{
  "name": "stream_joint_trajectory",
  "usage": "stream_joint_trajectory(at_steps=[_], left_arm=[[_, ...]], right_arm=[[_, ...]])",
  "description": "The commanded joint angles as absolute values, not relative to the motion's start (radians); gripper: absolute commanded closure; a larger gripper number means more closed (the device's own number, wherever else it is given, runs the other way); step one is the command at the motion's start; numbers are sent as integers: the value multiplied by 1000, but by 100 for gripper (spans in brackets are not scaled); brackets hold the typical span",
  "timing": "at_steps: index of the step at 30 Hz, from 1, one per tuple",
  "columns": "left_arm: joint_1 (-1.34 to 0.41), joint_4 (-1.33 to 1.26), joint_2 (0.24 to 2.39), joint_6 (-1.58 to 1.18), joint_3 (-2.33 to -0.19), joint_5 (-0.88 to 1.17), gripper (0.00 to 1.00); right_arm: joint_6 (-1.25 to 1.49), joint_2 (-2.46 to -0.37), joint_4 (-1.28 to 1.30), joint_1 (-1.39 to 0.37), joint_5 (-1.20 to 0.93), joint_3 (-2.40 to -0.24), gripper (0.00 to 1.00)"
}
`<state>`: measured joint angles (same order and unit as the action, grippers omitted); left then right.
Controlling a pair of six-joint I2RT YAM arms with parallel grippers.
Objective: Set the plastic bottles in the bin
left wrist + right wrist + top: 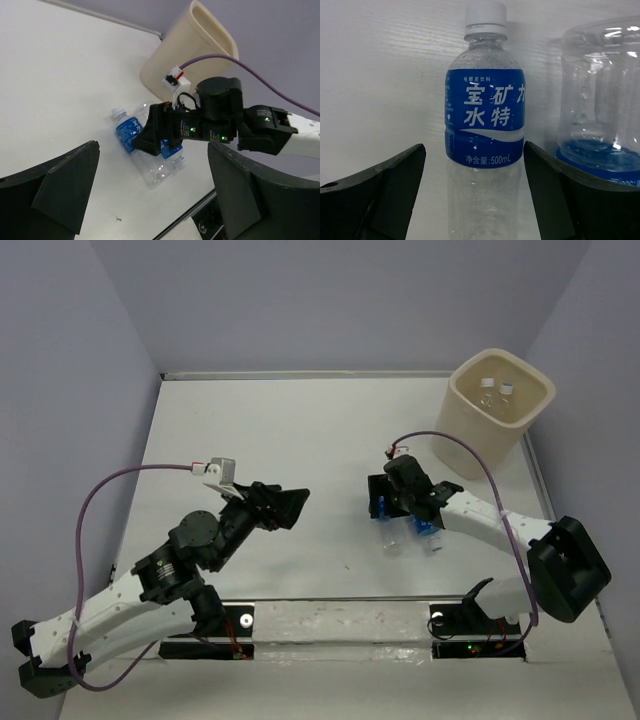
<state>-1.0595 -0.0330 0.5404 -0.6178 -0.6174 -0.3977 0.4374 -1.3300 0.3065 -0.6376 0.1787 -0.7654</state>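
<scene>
Two clear plastic bottles with blue labels lie side by side on the white table, the left one [394, 538] and the right one [433, 540]. My right gripper [400, 512] is open and straddles the left bottle [485, 120], with a gap at each finger. The second bottle [602, 100] lies just right of it. The beige bin [500, 425] stands at the far right and holds at least two white-capped bottles [497, 390]. My left gripper [293, 505] is open and empty, held above the table left of centre. In the left wrist view, both bottles [131, 131] and the bin [190, 55] show.
A purple cable [470, 455] loops over the right arm. The table's raised far edge [300, 375] and grey walls enclose the area. The arm bases sit at the near edge [340, 620].
</scene>
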Motion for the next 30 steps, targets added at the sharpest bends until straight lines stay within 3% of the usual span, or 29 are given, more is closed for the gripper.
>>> stream_joint_trajectory(at_steps=[1, 5, 6, 8, 16, 20, 24, 30], left_arm=[[-1063, 196, 494, -488, -760, -474, 1], [-1063, 307, 488, -411, -862, -492, 1], [-1063, 319, 486, -394, -867, -515, 1], [-1063, 330, 476, -362, -855, -541, 1], [-1046, 270, 388, -331, -743, -557, 1], [-1042, 253, 353, -325, -732, -529, 1], [-1025, 244, 351, -307, -730, -490, 1], [-957, 222, 339, -288, -726, -405, 1]], right_arm=[[426, -1420, 344, -690, 241, -862, 15], [442, -1488, 338, -727, 270, -926, 33], [440, -1488, 334, -727, 273, -958, 49], [437, -1477, 327, -736, 287, -997, 58], [377, -1384, 321, -736, 357, -1183, 62], [272, -1292, 304, -727, 549, -1348, 63], [59, -1244, 92, -538, 707, -1419, 63], [11, -1296, -228, -157, 644, -1401, 63]])
